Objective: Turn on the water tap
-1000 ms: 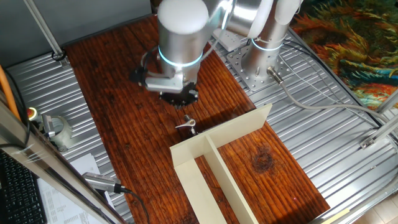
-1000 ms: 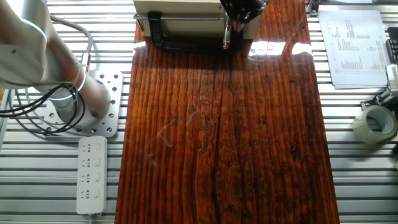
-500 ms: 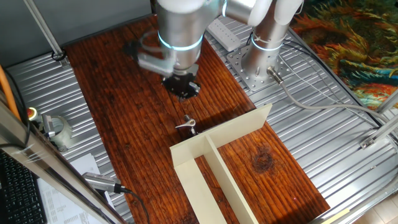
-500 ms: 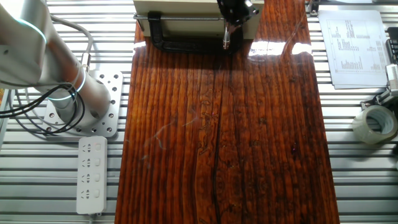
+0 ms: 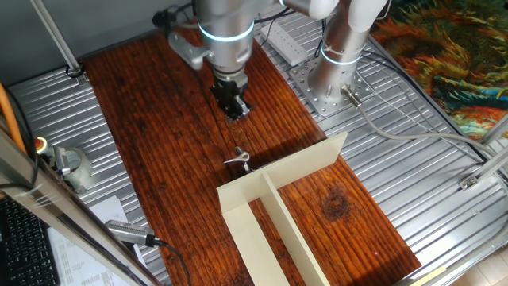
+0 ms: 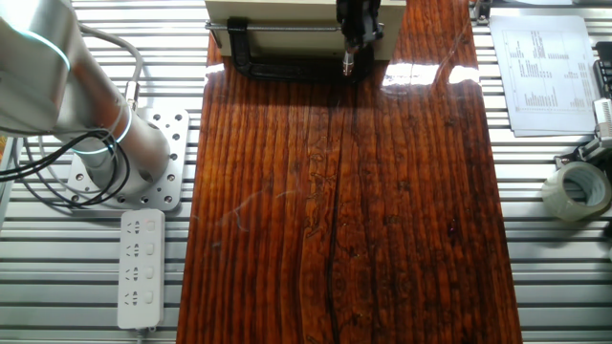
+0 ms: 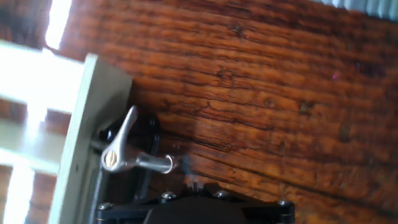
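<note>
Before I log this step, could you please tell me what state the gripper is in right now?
Gripper: holding nothing, hanging apart from the water tap; it is shut.

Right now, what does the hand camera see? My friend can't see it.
A tiny silver water tap with a thin lever handle sits beside a cream divider wall on a dark red-brown wooden table. The black edge of the tool fills the bottom of the picture.
</note>
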Controlling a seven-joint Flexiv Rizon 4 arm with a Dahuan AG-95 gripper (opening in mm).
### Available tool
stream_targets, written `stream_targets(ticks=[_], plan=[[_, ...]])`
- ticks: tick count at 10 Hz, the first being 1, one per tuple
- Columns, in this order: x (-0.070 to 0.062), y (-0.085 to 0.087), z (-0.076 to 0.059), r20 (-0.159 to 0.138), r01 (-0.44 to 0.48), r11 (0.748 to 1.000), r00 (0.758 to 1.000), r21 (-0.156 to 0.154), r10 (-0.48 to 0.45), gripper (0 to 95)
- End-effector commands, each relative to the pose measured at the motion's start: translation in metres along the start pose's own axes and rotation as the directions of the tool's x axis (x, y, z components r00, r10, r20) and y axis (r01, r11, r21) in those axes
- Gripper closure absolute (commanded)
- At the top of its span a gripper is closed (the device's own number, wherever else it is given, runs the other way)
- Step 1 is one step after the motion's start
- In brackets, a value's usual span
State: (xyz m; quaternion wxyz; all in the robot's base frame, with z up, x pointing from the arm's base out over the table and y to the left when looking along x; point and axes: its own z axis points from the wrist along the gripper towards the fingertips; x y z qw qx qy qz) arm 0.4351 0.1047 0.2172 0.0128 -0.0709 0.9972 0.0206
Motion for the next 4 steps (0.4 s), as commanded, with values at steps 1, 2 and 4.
stream_targets(ticks=[1, 2, 4], plan=[[0.0006, -0.0055, 0.0023, 0.013, -0.148, 0.988, 0.989, -0.05, 0.148, 95.0], [0.0001, -0.0062, 0.003, 0.012, -0.149, 0.988, 0.989, -0.05, 0.149, 95.0], [-0.0006, -0.0073, 0.0042, 0.007, -0.145, 0.987, 0.989, -0.063, 0.146, 95.0]])
